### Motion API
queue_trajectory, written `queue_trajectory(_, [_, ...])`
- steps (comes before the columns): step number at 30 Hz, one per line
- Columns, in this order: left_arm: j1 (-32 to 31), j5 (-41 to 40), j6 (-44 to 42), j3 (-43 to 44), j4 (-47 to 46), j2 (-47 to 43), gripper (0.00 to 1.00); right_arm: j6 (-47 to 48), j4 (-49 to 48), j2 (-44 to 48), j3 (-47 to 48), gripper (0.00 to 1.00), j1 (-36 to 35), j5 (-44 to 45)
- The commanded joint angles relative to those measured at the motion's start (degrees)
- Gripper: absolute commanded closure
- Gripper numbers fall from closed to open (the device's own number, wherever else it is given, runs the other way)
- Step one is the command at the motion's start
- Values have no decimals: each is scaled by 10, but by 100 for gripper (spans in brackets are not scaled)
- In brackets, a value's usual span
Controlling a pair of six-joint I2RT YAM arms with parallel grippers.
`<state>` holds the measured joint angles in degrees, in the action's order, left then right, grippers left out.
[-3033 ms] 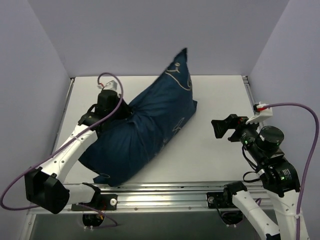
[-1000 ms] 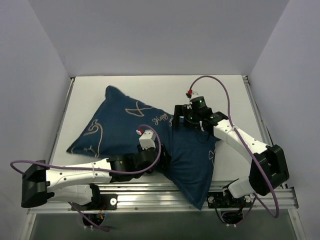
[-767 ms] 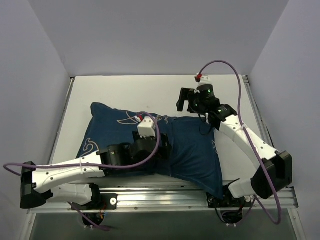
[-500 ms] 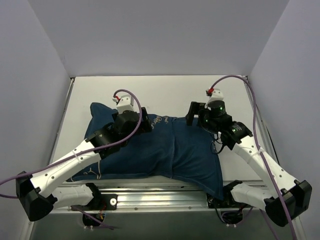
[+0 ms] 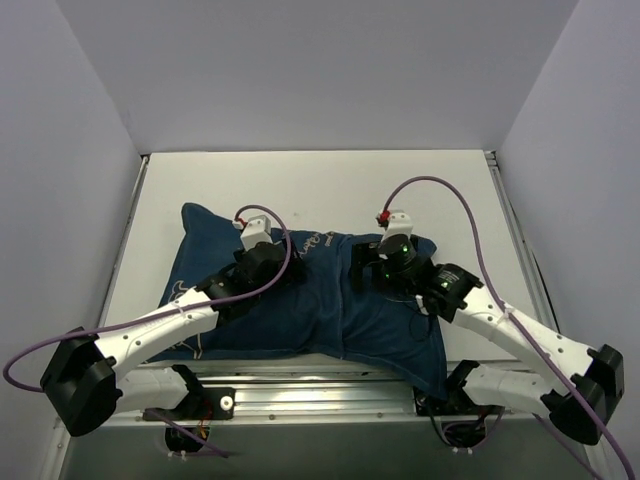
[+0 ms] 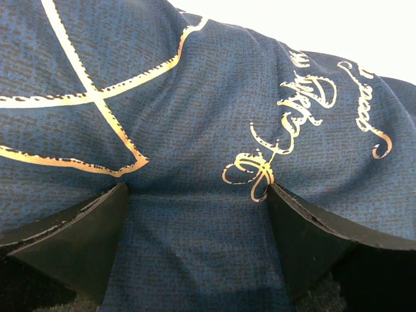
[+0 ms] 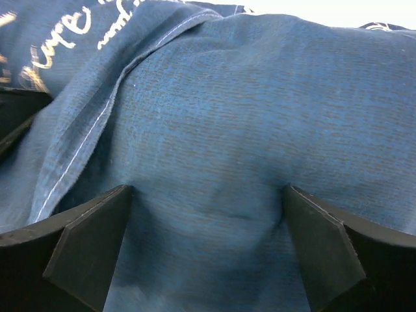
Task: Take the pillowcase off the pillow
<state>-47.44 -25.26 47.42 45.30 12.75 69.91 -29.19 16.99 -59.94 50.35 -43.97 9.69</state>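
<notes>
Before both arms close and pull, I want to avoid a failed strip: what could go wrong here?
1. Both the left end effector and right end effector press open-fingered into the dark navy-blue fabric pillowcase with cream drawings; closing may pinch the hidden pillow too, dragging it along.
2. The pillowcase's near right corner lies over the metal front rail; pulling could slide everything off.

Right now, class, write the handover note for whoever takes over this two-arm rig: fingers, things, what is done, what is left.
Left gripper: fingers open, pressed onto the pillowcase, fabric bulging between them, not pinched.
Right gripper: also open on the fabric, beside a stitched hem.
The pillowcase lies on the table. No white pillow shows, so it is probably fully covered.
Done: nothing removed yet.
Left: pinch the fabric, probably near the hem, and pull the pillowcase off.
</notes>
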Motion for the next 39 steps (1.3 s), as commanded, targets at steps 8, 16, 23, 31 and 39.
queue_trajectory(8, [0,63,49,-52,28,3,3,-55,28,-150,103,0,-153,168])
queue_trajectory(16, [0,64,48,-53,28,7,3,-68,64,-195,181,0,-213,225])
queue_trajectory(23, [0,60,48,-59,32,-1,3,-78,79,-198,193,0,-220,243])
queue_trajectory(31, [0,56,50,-65,37,-11,3,-95,99,-211,166,9,-220,279])
queue_trajectory(39, [0,45,50,-72,44,-21,3,-119,140,-191,129,17,-205,322])
